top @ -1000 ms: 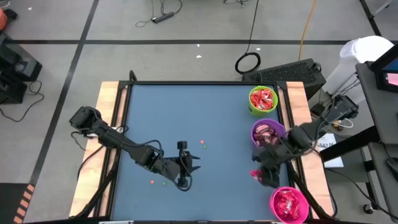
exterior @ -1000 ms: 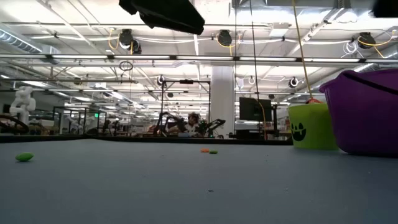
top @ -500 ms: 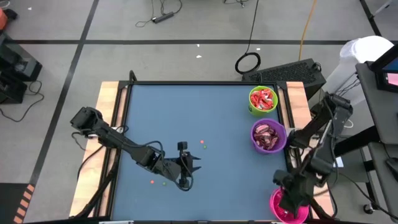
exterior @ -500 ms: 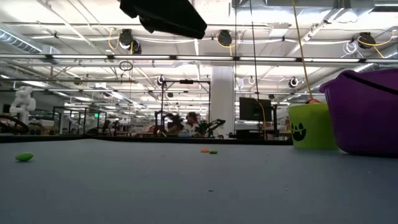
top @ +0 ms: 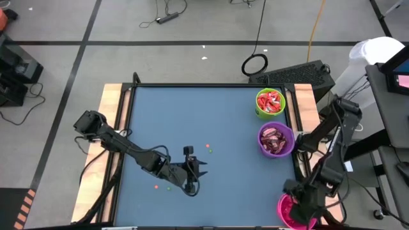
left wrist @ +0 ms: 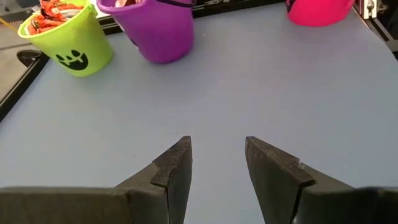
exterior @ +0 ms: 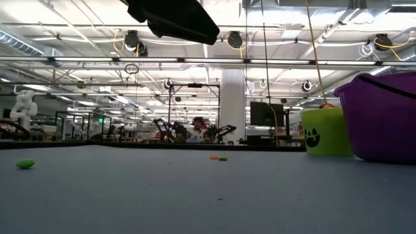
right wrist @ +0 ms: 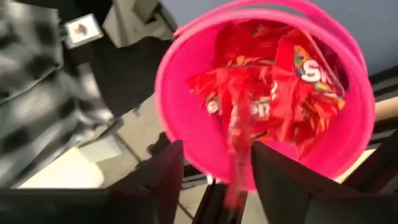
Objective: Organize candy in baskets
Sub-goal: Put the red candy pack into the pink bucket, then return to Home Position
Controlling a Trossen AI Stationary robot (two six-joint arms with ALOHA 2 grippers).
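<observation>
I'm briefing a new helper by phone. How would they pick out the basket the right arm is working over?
Look at the table's right edge, where three baskets stand in a row. It is the bright pink basket at the near corner, under the right gripper. The lime green basket and purple basket stand farther back.

The table [top: 192, 121] has a flat blue-grey top, edged with pale wood strips on both sides. The green basket [left wrist: 67, 38] is lime with a black grinning face printed on its wall, and it holds red and orange candy [left wrist: 57, 9]. Beside it the purple basket [left wrist: 158, 28] is plain violet with a dark handle. Beyond the right gripper [right wrist: 214, 165] and its black fingers, the pink basket [right wrist: 174, 93] is bright magenta; its candy [right wrist: 273, 99] is shiny red with white lettering and small coloured specks. The left gripper [left wrist: 217, 155] is matt black. Tiny green and orange dots [top: 208, 148] lie on the blue-grey.
</observation>
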